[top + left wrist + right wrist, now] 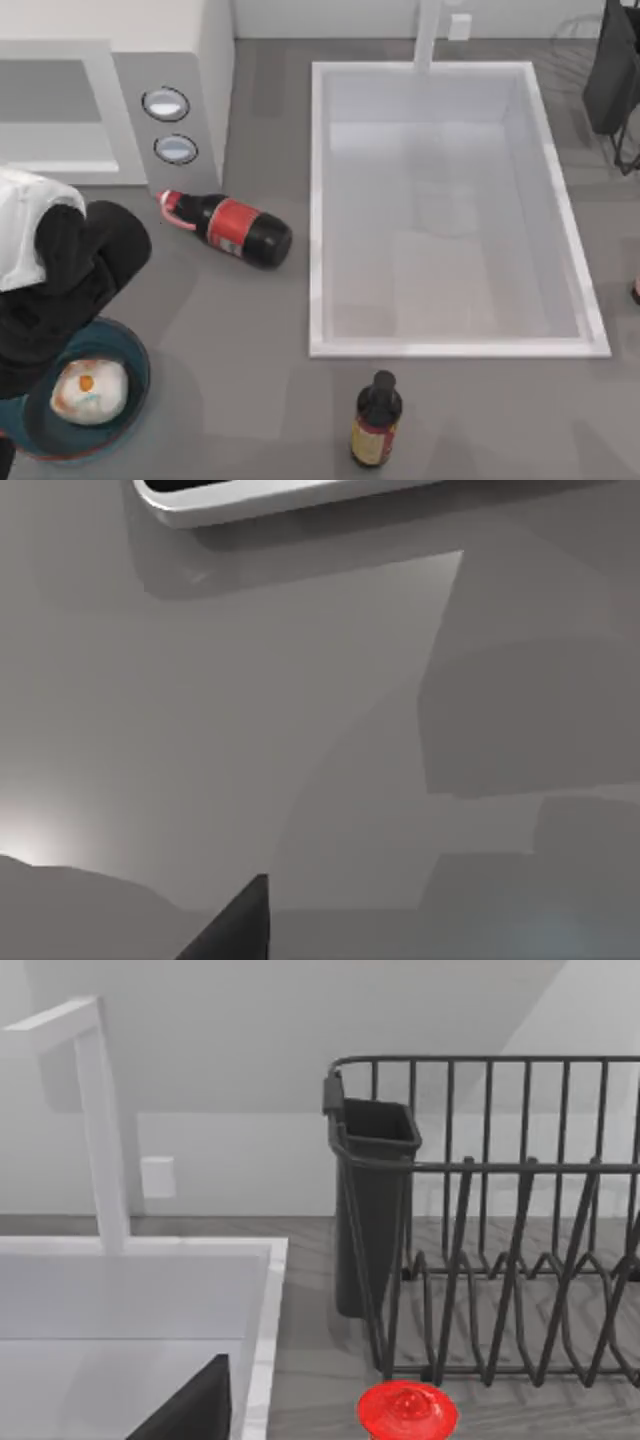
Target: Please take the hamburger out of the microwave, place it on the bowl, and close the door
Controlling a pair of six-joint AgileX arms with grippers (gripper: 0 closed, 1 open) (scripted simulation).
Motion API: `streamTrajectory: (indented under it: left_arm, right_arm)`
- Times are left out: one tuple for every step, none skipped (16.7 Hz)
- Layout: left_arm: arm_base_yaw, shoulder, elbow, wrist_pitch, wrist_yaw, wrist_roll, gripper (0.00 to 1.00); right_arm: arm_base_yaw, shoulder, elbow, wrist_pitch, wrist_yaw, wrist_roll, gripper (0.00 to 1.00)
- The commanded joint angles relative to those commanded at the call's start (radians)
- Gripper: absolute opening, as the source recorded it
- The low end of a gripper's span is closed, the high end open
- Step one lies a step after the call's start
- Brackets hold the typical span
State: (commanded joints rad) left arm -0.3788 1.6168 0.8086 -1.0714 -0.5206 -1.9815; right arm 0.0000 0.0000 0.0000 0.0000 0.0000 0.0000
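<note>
Top view: hamburger (pixel 90 390) sits in bowl (pixel 128 352), table near left. Soft, light, squashy; side grip suits, gentle. Left arm (pixel 60 280) above bowl's far edge; left pincer state cannot tell. Cola bottle (pixel 230 229) lies beyond. Microwave (pixel 170 120) far left; door (pixel 55 110) looks closed; thin bar handle likely stiff, push flat panel. Right pincer state cannot tell.

No words or numbers can be read anywhere. The cola bottle (pixel 232 228) lying on the table has a red label, but the marks on it are too small to make out. The dark bottle (pixel 376 419) standing near the sink has a yellow and red label, and its writing cannot be read either. The two round dials (pixel 166 103) on the microwave (pixel 120 100) have no marks.
</note>
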Motion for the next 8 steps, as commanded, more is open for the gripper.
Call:
streamTrajectory:
  left_arm:
    - [0.03,-0.093,-0.051,0.06,0.035,0.124,1.0]
    - [0.059,-0.189,-0.102,0.123,0.07,0.253,1.0]
    - [0.088,-0.289,-0.155,0.187,0.106,0.385,1.0]
    - [0.117,-0.39,-0.208,0.253,0.142,0.519,1.0]
    - [0.145,-0.493,-0.261,0.319,0.177,0.653,1.0]
    - [0.172,-0.596,-0.313,0.387,0.212,0.786,1.0]
    - [0.198,-0.699,-0.365,0.454,0.246,0.918,1.0]
    - [0.223,-0.801,-0.416,0.521,0.279,1.047,1.0]
  right_arm:
    - [0.0,0.0,0.0,0.0,0.0,0.0,1.0]
    - [0.0,0.0,0.0,0.0,0.0,0.0,1.0]
    - [0.0,0.0,0.0,0.0,0.0,0.0,1.0]
    - [0.0,0.0,0.0,0.0,0.0,0.0,1.0]
    - [0.0,0.0,0.0,0.0,0.0,0.0,1.0]
    - [0.0,0.0,0.0,0.0,0.0,0.0,1.0]
    - [0.0,0.0,0.0,0.0,0.0,0.0,1.0]
    - [0.0,0.0,0.0,0.0,0.0,0.0,1.0]
